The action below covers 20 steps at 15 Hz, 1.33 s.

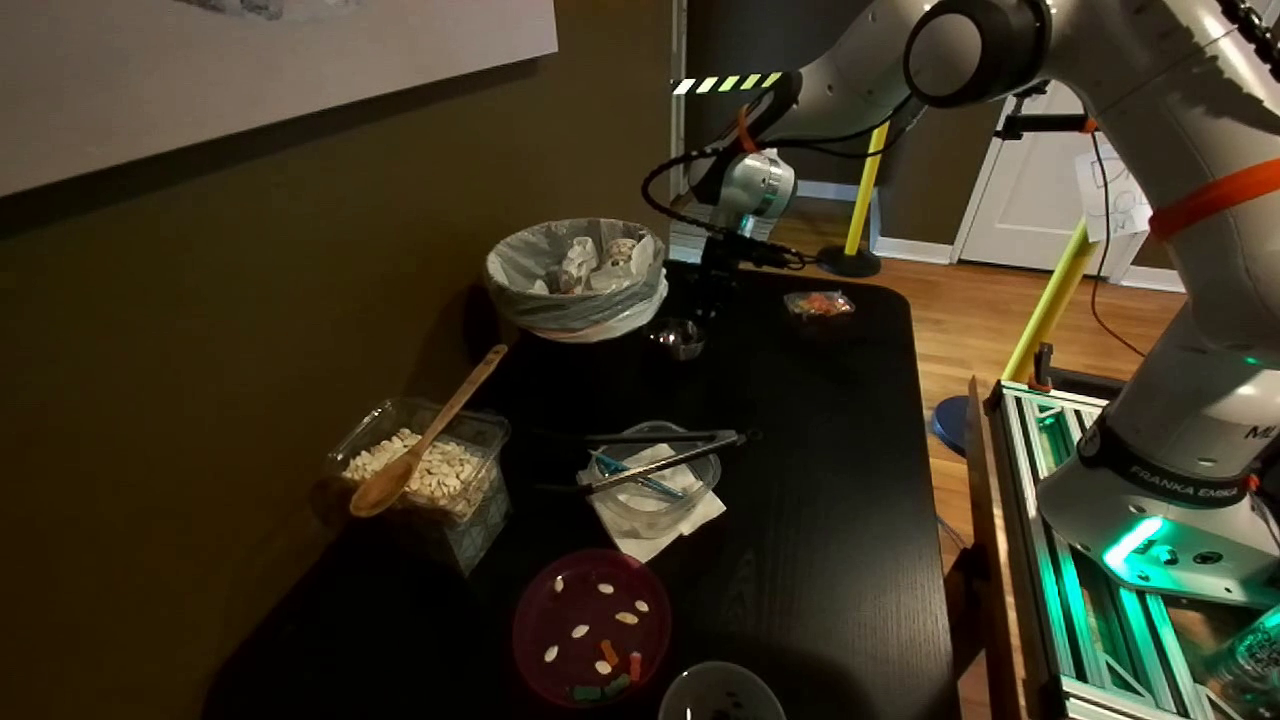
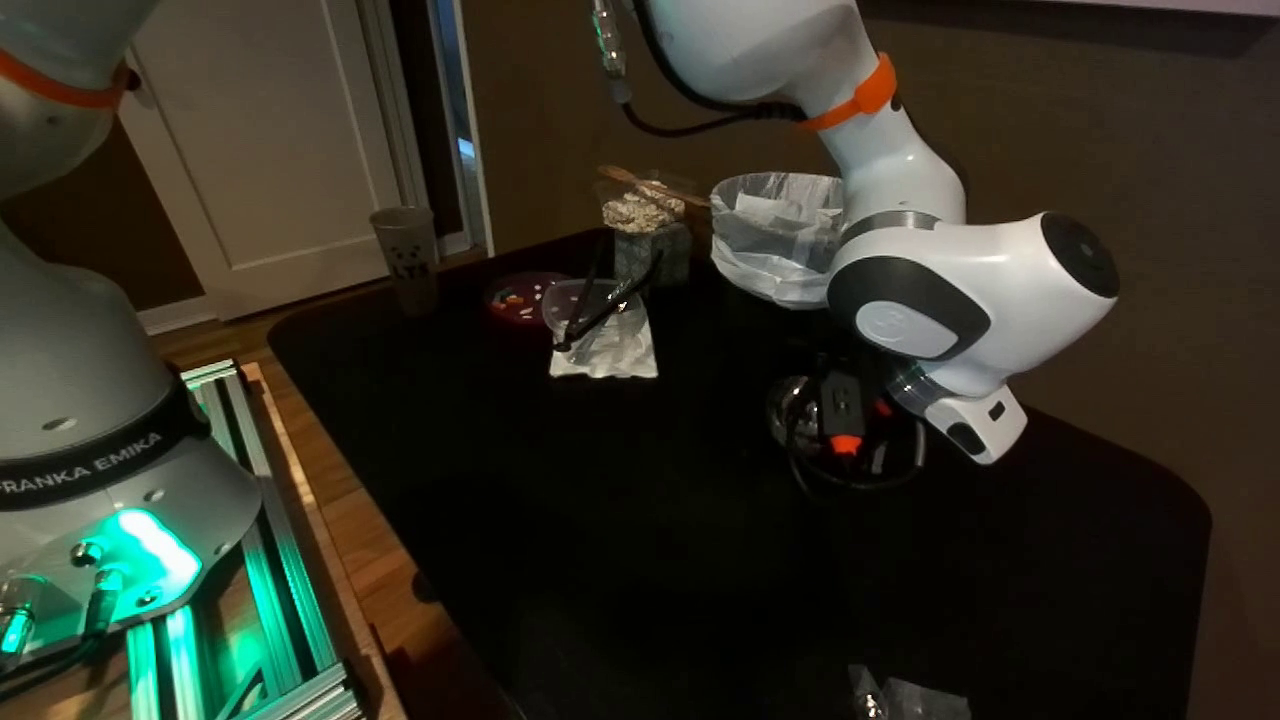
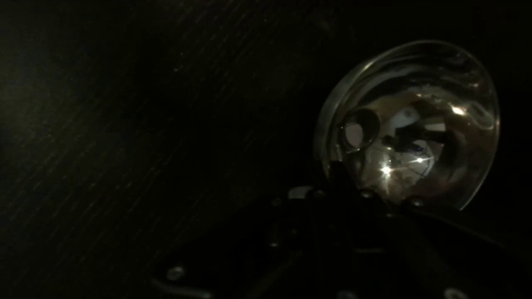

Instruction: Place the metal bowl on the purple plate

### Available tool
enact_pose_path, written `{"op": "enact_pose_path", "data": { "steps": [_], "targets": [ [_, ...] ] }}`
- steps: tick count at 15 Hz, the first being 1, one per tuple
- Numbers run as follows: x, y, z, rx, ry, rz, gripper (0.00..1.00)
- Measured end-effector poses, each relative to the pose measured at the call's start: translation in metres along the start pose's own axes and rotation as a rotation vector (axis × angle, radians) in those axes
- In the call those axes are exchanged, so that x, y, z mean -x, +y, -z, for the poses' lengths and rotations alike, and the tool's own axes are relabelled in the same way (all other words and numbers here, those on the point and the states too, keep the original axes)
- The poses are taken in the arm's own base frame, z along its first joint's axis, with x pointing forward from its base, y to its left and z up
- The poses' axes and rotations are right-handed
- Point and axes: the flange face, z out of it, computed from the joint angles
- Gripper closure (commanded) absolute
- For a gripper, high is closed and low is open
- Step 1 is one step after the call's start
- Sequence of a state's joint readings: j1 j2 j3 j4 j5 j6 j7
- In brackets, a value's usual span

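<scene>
The small shiny metal bowl (image 1: 680, 341) is at the far end of the black table, beside the lined bin. It also shows in an exterior view (image 2: 793, 412), partly hidden by the gripper, and large in the wrist view (image 3: 415, 124), where it looks tilted. My gripper (image 3: 338, 172) has its dark fingers close together at the bowl's rim and seems shut on it; the fingertips are dim. The gripper (image 1: 708, 305) points down at the bowl. Whether the bowl touches the table I cannot tell. The purple plate (image 1: 538, 628) lies at the opposite end, bearing several pale and coloured pieces; it also shows in an exterior view (image 2: 520, 281).
Black tongs (image 1: 665, 462) lie across a clear container (image 1: 650, 520) on a white napkin. A lined bin (image 1: 575, 315), a box of pale pieces (image 1: 480, 520) with a wooden spoon (image 1: 440, 425), a cup (image 2: 405, 255) and a small packet (image 1: 818, 303) stand around.
</scene>
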<state>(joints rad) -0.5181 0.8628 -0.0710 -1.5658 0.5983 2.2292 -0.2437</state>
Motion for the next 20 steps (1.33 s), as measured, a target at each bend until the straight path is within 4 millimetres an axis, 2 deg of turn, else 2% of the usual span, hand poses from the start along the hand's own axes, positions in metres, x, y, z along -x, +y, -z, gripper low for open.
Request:
{"op": "enact_pose_path", "data": {
  "steps": [6, 9, 10, 14, 18, 20],
  "targets": [
    [-0.002, 0.004, 0.003, -0.002, 0.004, -0.006, 0.99],
    [-0.002, 0.004, 0.003, -0.002, 0.005, -0.005, 0.82],
    [-0.002, 0.004, 0.004, -0.002, 0.007, -0.002, 0.68],
    [-0.004, 0.003, 0.011, 0.001, 0.022, 0.026, 0.4],
    [-0.002, 0.002, 0.008, 0.002, 0.016, 0.049, 0.1],
    [0.0, 0.0, 0.004, 0.008, 0.005, 0.064, 0.05]
  ]
}}
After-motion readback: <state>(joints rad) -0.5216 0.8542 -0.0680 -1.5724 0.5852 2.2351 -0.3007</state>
